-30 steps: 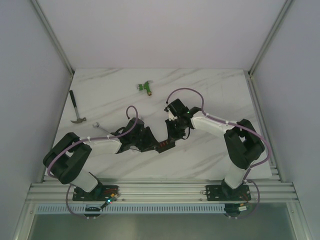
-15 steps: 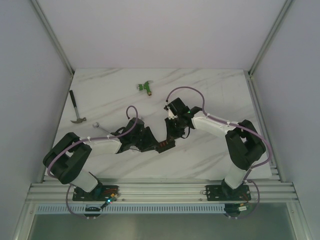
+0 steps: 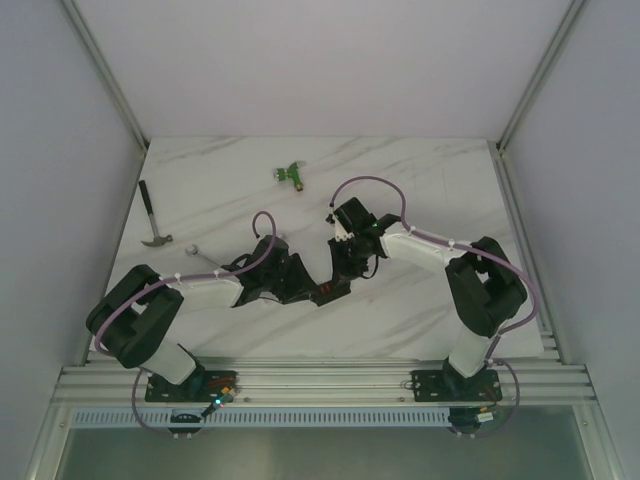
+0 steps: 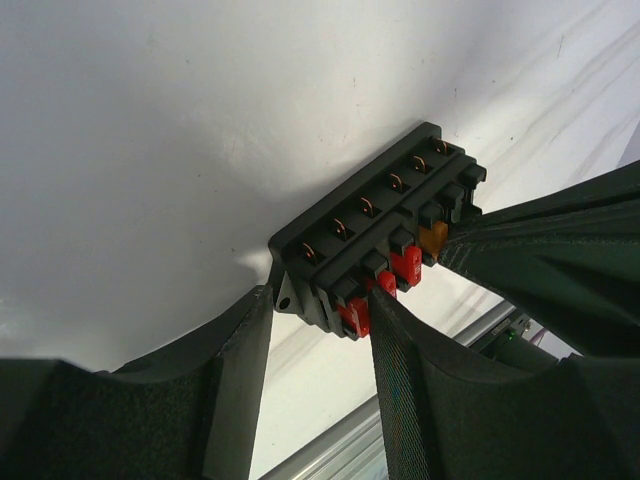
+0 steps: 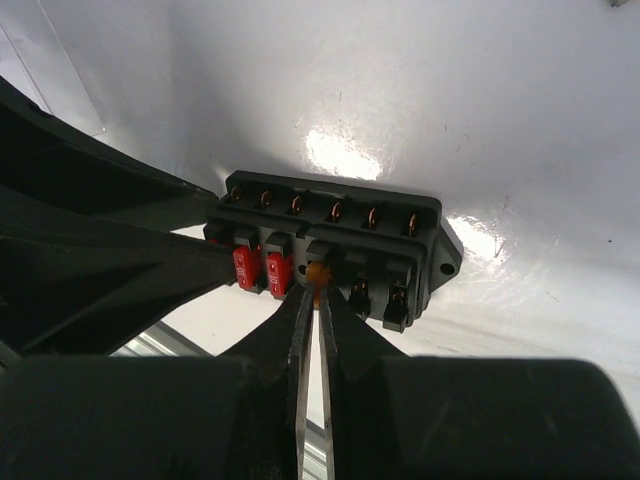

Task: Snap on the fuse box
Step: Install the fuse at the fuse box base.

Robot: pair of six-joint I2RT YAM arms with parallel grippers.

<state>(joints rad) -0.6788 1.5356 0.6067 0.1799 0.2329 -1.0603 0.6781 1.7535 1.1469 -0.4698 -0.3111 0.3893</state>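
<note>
The fuse box point(image 3: 329, 290) is a black block lying on the white marble table between both arms. In the left wrist view the fuse box point(image 4: 372, 236) shows three red fuses and one orange fuse point(image 4: 433, 238) in its slots. My left gripper point(image 4: 320, 302) is holding the box's near end, one finger against the mounting tab and the other against a red fuse. In the right wrist view my right gripper point(image 5: 318, 292) is shut on the orange fuse point(image 5: 318, 272), which sits at the third slot of the fuse box point(image 5: 335, 225).
A green T-shaped connector point(image 3: 292, 175) lies at the back of the table. A hammer point(image 3: 152, 216) lies by the left edge, with a small silver piece point(image 3: 193, 249) near it. The aluminium rail point(image 3: 320, 382) runs along the table's near edge.
The right arm has edged slightly to the left. The left arm and the fuse box have stayed where they were.
</note>
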